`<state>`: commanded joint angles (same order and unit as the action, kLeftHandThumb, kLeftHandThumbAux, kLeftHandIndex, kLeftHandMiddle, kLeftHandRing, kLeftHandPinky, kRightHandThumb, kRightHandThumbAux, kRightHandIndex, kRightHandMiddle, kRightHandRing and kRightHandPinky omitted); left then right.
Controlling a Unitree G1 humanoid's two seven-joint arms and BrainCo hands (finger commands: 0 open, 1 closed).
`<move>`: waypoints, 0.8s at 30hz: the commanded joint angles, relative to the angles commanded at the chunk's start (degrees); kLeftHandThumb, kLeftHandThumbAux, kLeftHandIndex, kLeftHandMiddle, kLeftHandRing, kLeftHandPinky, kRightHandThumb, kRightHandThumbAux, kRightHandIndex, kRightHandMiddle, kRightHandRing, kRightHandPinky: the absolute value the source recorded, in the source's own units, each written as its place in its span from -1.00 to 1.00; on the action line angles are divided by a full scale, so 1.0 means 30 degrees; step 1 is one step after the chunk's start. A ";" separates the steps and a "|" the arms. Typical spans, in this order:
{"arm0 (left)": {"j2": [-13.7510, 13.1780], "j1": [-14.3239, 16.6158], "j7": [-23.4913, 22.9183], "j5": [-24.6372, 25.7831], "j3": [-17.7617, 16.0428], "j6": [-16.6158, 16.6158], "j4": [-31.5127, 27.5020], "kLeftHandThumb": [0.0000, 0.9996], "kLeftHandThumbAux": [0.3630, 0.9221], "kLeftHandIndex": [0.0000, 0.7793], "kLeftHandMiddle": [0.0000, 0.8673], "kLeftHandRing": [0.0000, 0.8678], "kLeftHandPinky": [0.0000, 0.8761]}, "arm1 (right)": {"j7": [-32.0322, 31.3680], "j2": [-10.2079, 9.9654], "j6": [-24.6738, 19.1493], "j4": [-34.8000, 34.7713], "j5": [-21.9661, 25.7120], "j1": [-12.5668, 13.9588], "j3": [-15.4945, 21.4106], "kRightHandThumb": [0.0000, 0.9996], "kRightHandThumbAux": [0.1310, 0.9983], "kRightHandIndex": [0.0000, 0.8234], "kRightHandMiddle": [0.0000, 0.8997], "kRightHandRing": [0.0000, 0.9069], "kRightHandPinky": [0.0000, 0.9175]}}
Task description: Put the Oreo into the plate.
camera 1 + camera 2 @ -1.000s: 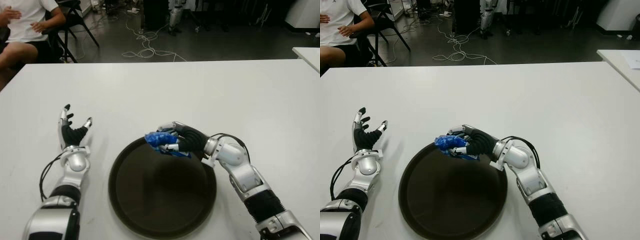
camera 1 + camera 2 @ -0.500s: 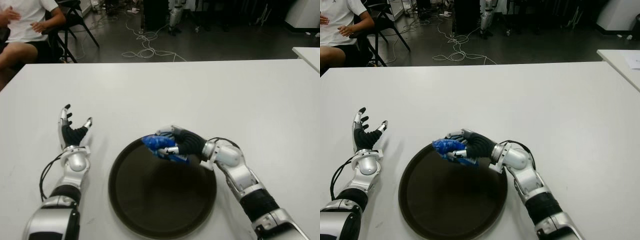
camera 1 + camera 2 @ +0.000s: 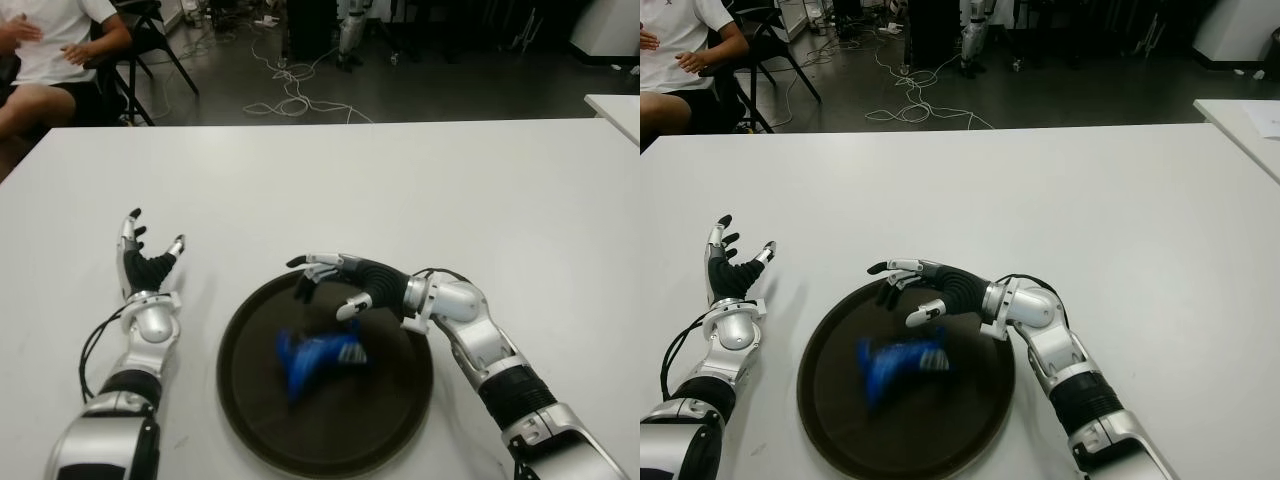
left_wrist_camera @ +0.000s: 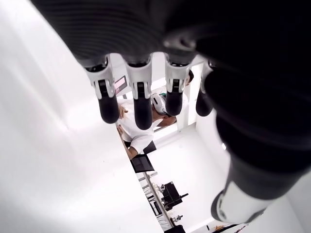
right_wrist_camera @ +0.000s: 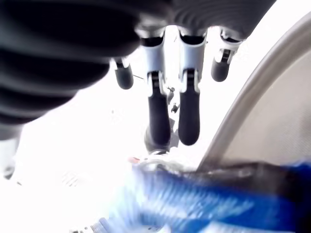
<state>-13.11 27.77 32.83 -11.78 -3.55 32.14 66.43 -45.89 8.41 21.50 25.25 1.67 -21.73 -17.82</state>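
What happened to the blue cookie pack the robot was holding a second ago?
The right hand opened its fingers and let go of the blue Oreo pack, which dropped from above the far rim toward the middle of the dark plate; it is blurred, so whether it has settled is unclear. The left hand, the plate and the white table stayed as they were.

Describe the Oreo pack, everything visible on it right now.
The Oreo pack is a small blue wrapper, apparently crinkly plastic, smeared by motion so no print is readable. It shows inside the dark round plate, near the centre, free of both hands. The right hand is open above the plate's far rim. Whether the pack has settled on the plate cannot be told.
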 joint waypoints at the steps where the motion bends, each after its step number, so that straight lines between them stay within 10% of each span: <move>1: -0.0012 -0.0005 0.0040 -0.0035 0.0020 -0.0003 -0.0002 -0.55 0.54 -0.74 -0.74 -0.66 -0.54 | 0.0036 0.0007 0.0004 -0.0012 -0.0044 0.0004 -0.0008 -1.00 -0.27 -1.00 -1.00 -1.00 -1.00; 24: 0.0008 0.0006 0.0190 0.0001 0.0008 0.0031 0.0019 -0.49 0.51 -0.70 -0.74 -0.68 -0.55 | -0.0059 0.0291 -0.1064 -0.0366 -0.0448 -0.0180 -0.0187 -1.00 -0.27 -1.00 -1.00 -1.00 -1.00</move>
<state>-13.08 27.79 33.41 -11.77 -3.53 32.24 66.49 -46.07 9.29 18.31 24.15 0.32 -22.27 -18.39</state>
